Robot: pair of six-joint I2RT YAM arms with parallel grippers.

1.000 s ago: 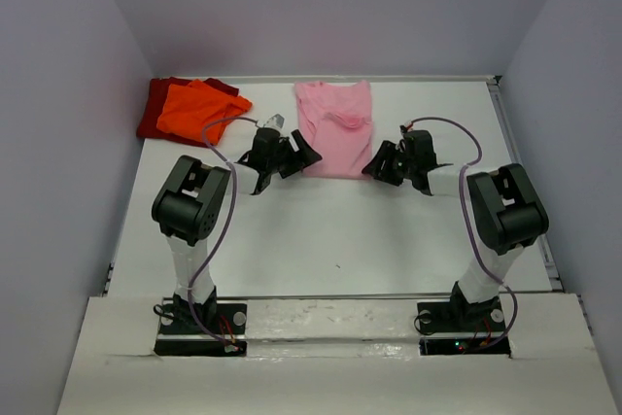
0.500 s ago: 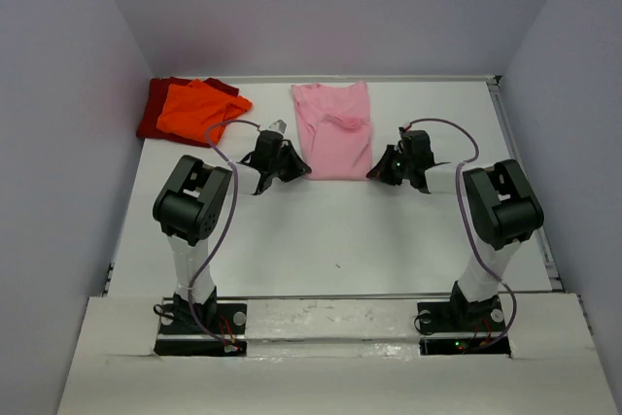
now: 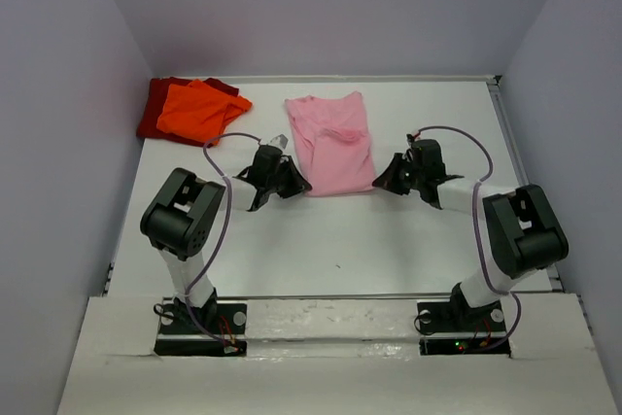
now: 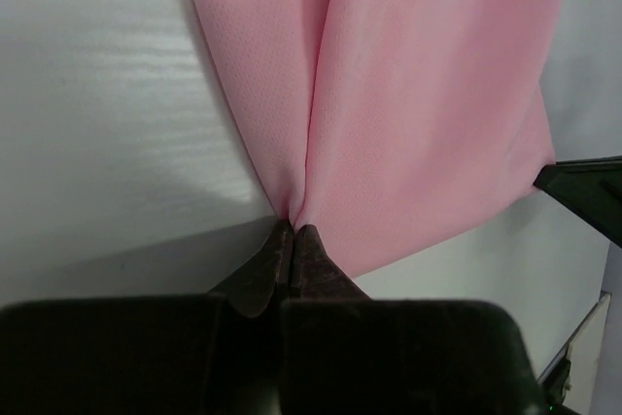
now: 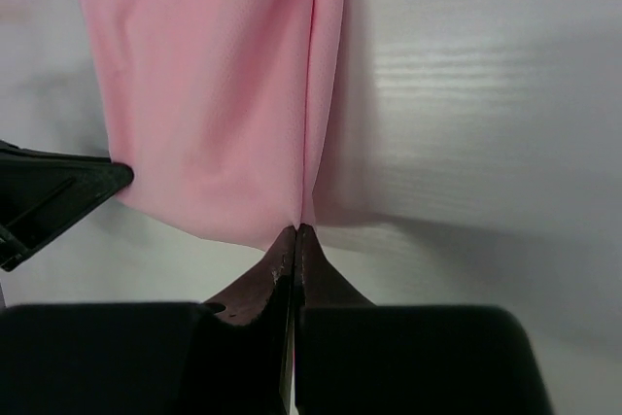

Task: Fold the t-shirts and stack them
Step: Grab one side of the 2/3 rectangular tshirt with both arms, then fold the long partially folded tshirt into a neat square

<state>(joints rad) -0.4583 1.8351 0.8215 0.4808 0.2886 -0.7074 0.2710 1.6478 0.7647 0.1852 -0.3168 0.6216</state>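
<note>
Snapped shut within the last second, wide apart before. Now clamps the left gripper [image 4: 293, 235] on the near left corner of the light pink t-shirt [image 3: 332, 143] and the right gripper [image 5: 295, 232] on the near right corner. Shows creases running straight ahead from each pair of closed tips. Cuts off the shirt's far end in both wrist views. Leaves the neck label too small to make out from above. Keeps the orange t-shirt [image 3: 194, 109] well apart, far left of the left fingers, covering most of the dark red t-shirt [image 3: 154, 109].
</note>
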